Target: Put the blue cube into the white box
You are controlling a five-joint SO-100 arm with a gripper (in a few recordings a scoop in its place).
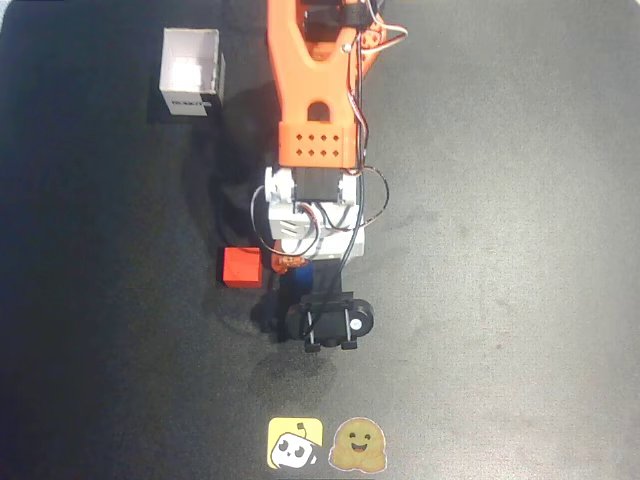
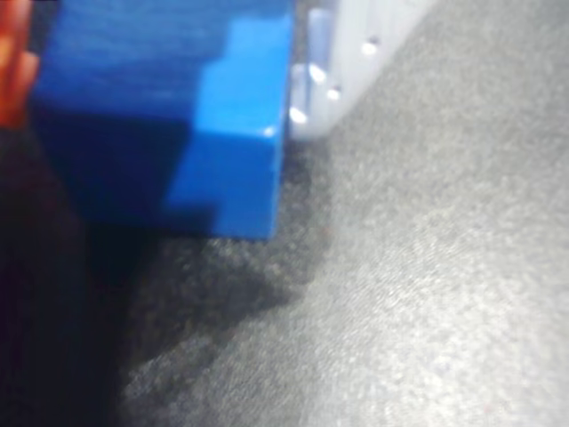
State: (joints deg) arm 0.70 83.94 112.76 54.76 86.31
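In the wrist view the blue cube [image 2: 169, 116] fills the upper left, low over the dark mat. A pale finger [image 2: 342, 53] stands at its right side and an orange finger [image 2: 12, 71] off its left. From overhead, only a sliver of the blue cube [image 1: 303, 275] shows under my gripper [image 1: 300, 272], which is part open around it near the middle of the mat. The white box [image 1: 190, 72] stands open-topped at the far upper left, well away from the gripper, with its dark label facing down the picture.
A red cube [image 1: 242, 266] lies just left of the gripper, close beside it. Two stickers [image 1: 325, 443] sit at the mat's bottom edge. The orange arm [image 1: 310, 90] reaches in from the top. A black motor housing [image 1: 330, 322] hangs below the gripper.
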